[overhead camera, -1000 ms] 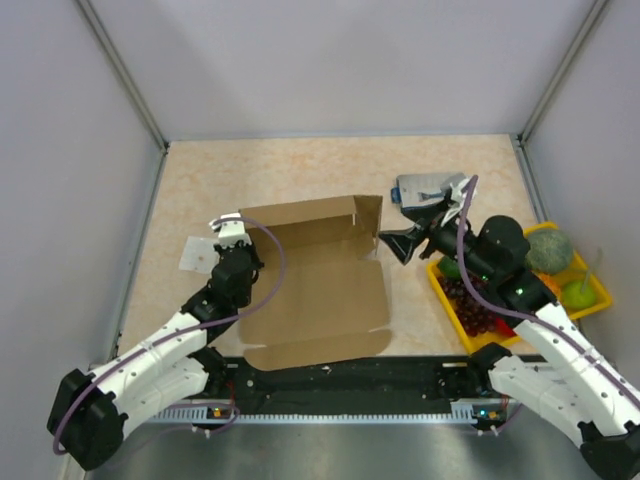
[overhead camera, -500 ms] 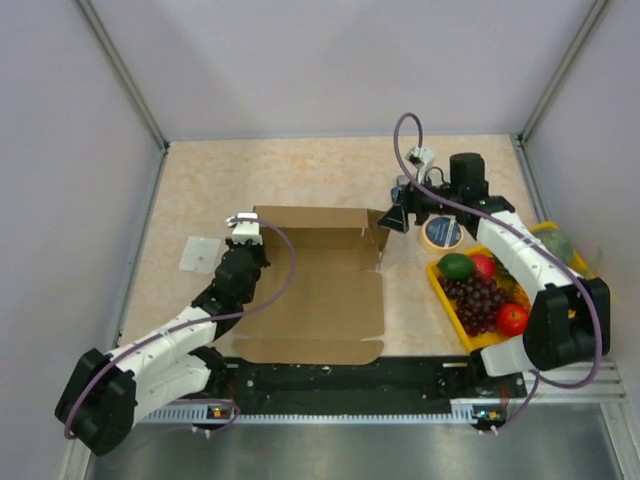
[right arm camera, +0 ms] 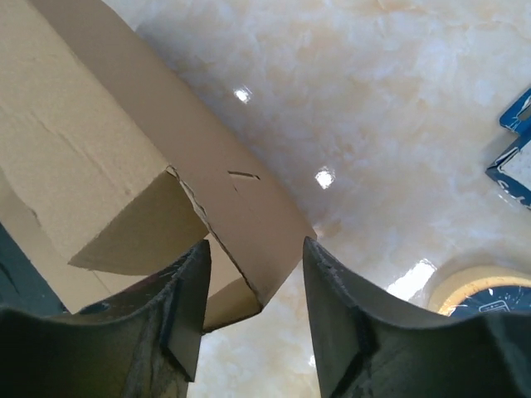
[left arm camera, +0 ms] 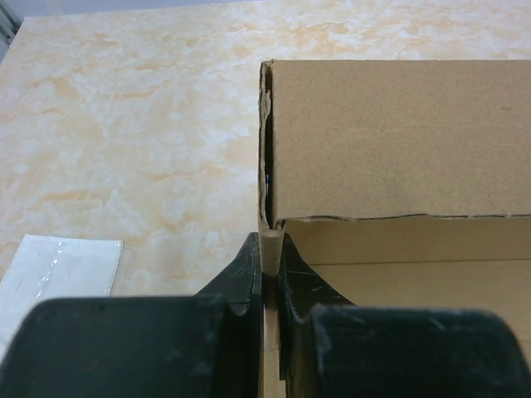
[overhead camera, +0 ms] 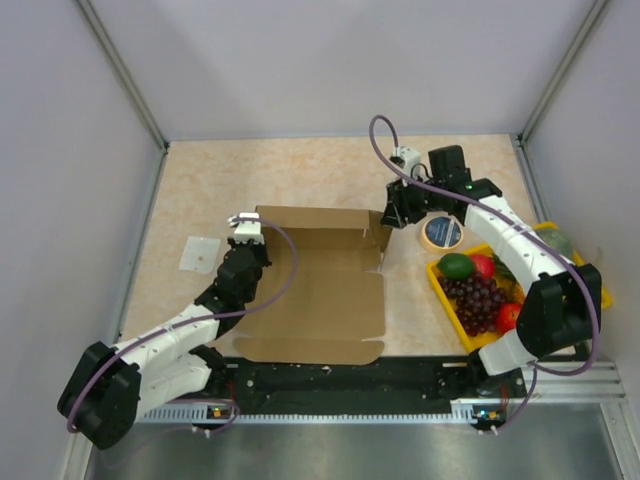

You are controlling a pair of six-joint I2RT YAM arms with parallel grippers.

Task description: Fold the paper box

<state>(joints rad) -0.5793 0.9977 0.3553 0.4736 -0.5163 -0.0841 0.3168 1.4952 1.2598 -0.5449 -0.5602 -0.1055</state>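
The brown cardboard paper box (overhead camera: 320,280) lies in the middle of the table, its back wall standing upright and its base and front flap flat. My left gripper (overhead camera: 245,232) is shut on the box's upright left wall (left arm camera: 270,249), pinching the edge between both fingers. My right gripper (overhead camera: 393,215) is open at the box's back right corner; in the right wrist view (right arm camera: 257,265) the corner flap (right arm camera: 241,224) stands between the two spread fingers without being pinched.
A small white packet (overhead camera: 200,253) lies left of the box. A tape roll (overhead camera: 441,233) and a blue-and-white package (right arm camera: 518,157) lie by the right gripper. A yellow tray (overhead camera: 440,280) of fruit stands at the right edge.
My right arm came down at the box's back right corner. The box's back wall stayed upright. The left gripper kept its hold.
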